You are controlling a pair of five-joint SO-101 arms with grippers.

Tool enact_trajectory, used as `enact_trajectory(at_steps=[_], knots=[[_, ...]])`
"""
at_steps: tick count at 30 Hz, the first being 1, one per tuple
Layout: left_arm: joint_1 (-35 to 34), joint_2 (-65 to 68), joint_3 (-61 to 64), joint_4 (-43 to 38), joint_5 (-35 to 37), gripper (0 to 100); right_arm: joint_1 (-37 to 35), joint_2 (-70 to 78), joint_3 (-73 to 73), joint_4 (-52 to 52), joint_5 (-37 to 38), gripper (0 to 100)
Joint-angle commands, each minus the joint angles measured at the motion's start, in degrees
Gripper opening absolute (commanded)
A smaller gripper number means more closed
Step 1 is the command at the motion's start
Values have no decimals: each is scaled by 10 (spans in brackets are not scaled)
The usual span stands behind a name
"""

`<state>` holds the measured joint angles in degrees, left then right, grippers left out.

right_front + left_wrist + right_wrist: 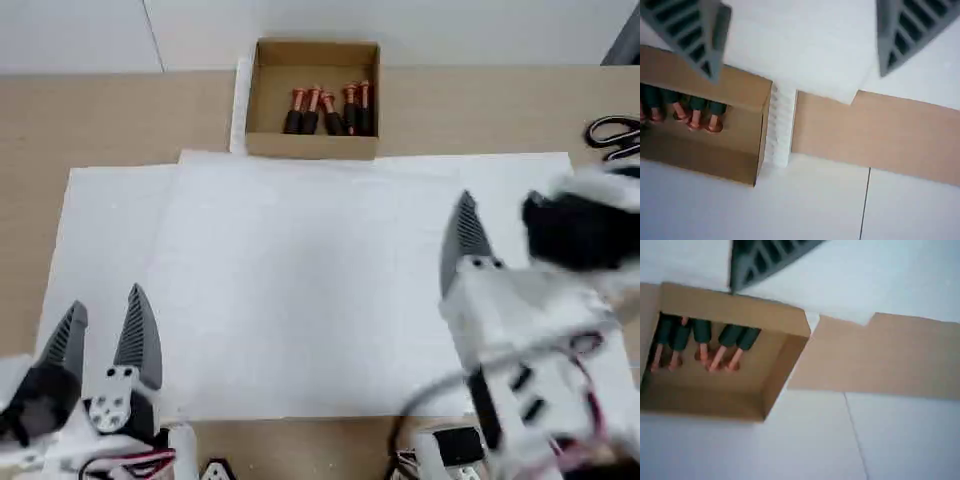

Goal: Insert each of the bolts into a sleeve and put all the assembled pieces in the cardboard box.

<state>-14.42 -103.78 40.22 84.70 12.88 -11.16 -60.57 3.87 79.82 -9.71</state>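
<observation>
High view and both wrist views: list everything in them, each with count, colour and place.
cardboard box: 1, brown, far middle of the table, beyond the sheet
assembled pieces: 5, black sleeves with copper bolts, side by side inside the box
white sheet: 1, white, over the table's middle
white strip: 1, white, against the box's side
scissors: 1, black handles, far right edge
table: 1, tan
left claw: 1, grey, open, near left corner
right claw: 1, grey and white, near right side
</observation>
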Motion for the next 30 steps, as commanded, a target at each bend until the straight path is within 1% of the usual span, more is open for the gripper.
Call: enact_trajectory(at_steps=[1,7,12,17,24,30], knots=[[3,-4,16,-21,-5,198,4,-47,185,-112,-3,213],[1,-4,22,-18,-4,198,4,-146,429,-283,-2,213],[1,-4,70,-18,-4,198,5,-232,567,-358,-2,213],[0,-4,132,-19,-4,198,5,-317,663,-382,-2,213],[0,-4,224,-22,-4,198,5,-420,798,-382,-1,213],[0,-4,293,-30,-4,198,5,-433,855,-382,-1,213]])
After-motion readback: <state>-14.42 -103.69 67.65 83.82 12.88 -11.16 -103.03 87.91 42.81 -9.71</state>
